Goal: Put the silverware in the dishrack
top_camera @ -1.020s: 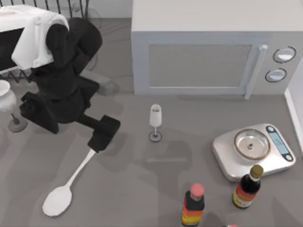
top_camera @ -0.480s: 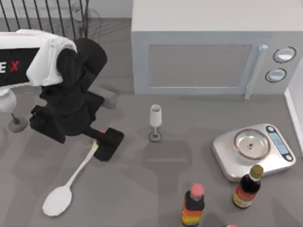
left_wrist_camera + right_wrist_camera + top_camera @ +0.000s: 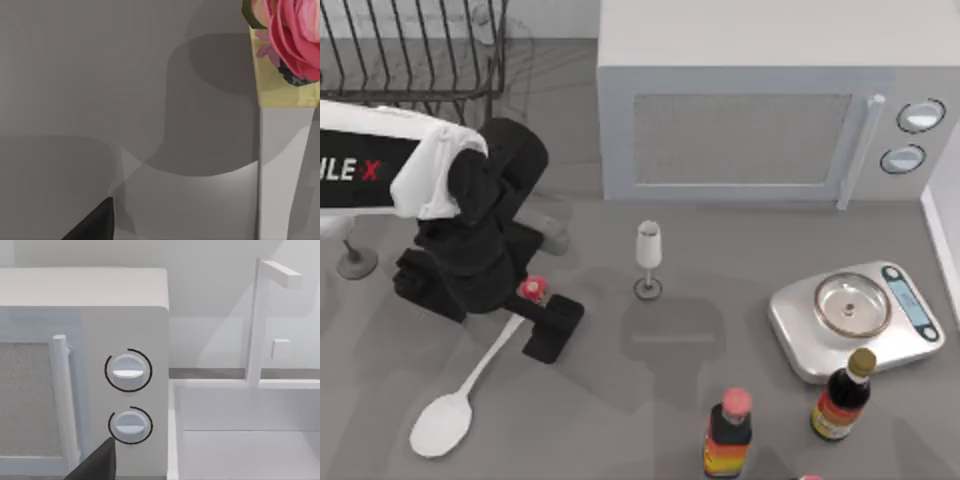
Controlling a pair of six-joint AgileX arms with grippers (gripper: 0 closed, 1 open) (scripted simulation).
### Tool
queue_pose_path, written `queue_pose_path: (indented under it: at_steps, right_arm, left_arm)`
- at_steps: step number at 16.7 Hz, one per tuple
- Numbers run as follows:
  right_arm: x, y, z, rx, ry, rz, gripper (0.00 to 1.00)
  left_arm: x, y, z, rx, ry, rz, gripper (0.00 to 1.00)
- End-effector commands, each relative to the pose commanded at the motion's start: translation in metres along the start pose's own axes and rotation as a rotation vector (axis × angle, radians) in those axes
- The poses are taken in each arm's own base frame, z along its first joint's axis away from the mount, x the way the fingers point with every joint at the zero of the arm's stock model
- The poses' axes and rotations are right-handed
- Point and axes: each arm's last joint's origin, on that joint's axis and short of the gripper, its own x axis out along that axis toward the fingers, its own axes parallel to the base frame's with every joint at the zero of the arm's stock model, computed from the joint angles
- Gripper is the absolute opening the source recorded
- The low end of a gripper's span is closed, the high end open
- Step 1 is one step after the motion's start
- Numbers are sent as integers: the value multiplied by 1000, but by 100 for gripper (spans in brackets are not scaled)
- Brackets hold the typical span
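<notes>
The silverware is a long white spoon lying on the table at the lower left, its oval bowl (image 3: pixel 442 423) toward the front. Its thin handle (image 3: pixel 284 170) runs up to a red-pink knob (image 3: pixel 531 289) with yellow below it (image 3: pixel 280 85). My left gripper (image 3: pixel 535 310) hovers over that knob end, open, one black fingertip (image 3: pixel 95 225) off to the side of the handle and not touching it. The dishrack (image 3: pixel 410 50), black wire bars, stands at the back left behind my left arm. One fingertip (image 3: pixel 95 465) of my right gripper points at the microwave's dials; it is open.
A white microwave (image 3: pixel 760 120) fills the back. A small clear wine glass (image 3: pixel 648 258) stands just right of my left gripper. A kitchen scale (image 3: pixel 855 315) and two bottles (image 3: pixel 729 430) (image 3: pixel 844 394) stand at the front right. A white stemmed glass base (image 3: pixel 355 262) sits at the far left.
My left arm has shifted toward the front and right along the handle, uncovering more of the dishrack and the red-pink knob. The spoon has not moved.
</notes>
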Motion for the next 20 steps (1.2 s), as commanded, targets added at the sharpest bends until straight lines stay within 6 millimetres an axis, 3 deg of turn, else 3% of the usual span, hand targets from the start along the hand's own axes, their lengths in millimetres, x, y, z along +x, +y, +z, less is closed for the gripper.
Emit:
queue_pose_path:
  at_steps: [2,15,20]
  right_arm:
    - [0,0,0,0,0,0,100]
    - [0,0,0,0,0,0,100]
    - [0,0,0,0,0,0,100]
  left_arm:
    - [0,0,0,0,0,0,100]
    - [0,0,0,0,0,0,2]
    - [0,0,0,0,0,0,0]
